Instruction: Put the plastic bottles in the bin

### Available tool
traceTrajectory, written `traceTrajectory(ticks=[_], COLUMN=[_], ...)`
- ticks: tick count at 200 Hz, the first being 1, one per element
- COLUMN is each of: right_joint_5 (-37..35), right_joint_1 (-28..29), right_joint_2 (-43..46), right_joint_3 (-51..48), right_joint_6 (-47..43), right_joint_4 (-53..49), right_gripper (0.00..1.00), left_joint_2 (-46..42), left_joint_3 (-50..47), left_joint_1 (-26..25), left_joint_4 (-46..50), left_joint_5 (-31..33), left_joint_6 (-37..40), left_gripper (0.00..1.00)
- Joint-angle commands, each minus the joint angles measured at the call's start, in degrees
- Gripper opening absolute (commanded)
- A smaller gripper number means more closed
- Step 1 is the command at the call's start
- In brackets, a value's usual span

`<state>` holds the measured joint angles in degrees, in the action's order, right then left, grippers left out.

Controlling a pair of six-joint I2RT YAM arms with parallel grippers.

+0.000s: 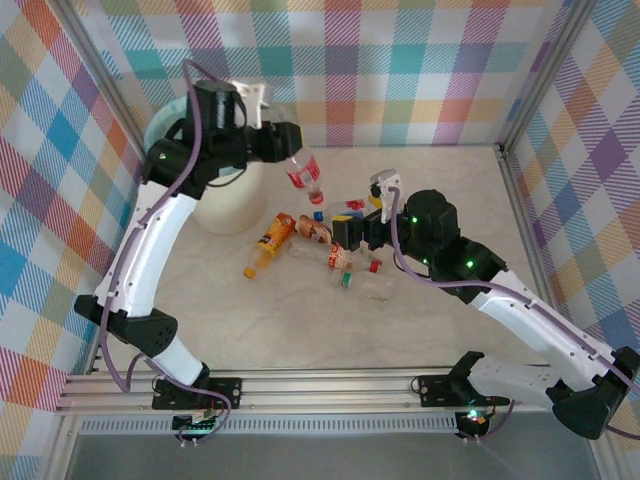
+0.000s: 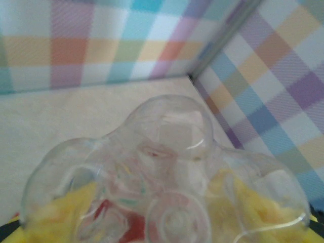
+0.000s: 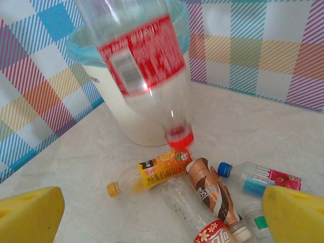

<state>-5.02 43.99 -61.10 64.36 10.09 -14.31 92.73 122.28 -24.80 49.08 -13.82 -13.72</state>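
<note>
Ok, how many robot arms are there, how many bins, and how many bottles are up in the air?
Robot arms: 2, the left arm and the right arm
Bins: 1, the bin
Bottles in the air: 1, the red-label bottle, upside down in the left gripper
Total: 4

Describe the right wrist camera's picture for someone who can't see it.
A clear red-labelled bottle hangs cap-down before a cream bin with a blue-green liner. Below, more bottles lie scattered on the pale table, between the yellow fingers of the open right hand.
</note>
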Motion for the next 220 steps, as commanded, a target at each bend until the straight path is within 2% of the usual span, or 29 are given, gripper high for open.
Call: traceTrajectory(ticks=[1,49,118,159,198,220], right_joint_5=[-0.4,5.8,16.7,21.7,22.1,23.3], right_joint_1=[0.1,0.1,0.2,2.0,5.3,6.6], right_joint_2=[0.4,-4.5,-16.0,-23.5,-27.0,-28.5], right_joint_3=[0.9,5.1,13.7,20.8,23.0,23.4], right_joint_6=[0.9,2.9,6.9,8.5,8.5,8.9], right_joint_4=[1.2,0.1,-1.1,-4.2,-7.6,-8.5], right_gripper=[1.00,1.00,0.96,0.94,0.94,0.94], left_joint_2=[-1.8,-0.3,3.6,9.2,13.0,13.2], left_joint_3=[4.1,11.7,16.0,19.3,18.8,14.9], left_joint_1=[2.9,10.4,23.2,29.1,31.0,31.0], left_joint_4=[-2.1,-3.6,-5.6,-1.9,4.0,4.6], left_joint_5=[3.6,5.6,6.4,5.5,4.1,1.5], left_joint_6=[-1.9,-3.6,-6.0,-5.8,-1.9,-0.4], left_gripper=[0.32,0.31,0.32,0.31,0.31,0.32])
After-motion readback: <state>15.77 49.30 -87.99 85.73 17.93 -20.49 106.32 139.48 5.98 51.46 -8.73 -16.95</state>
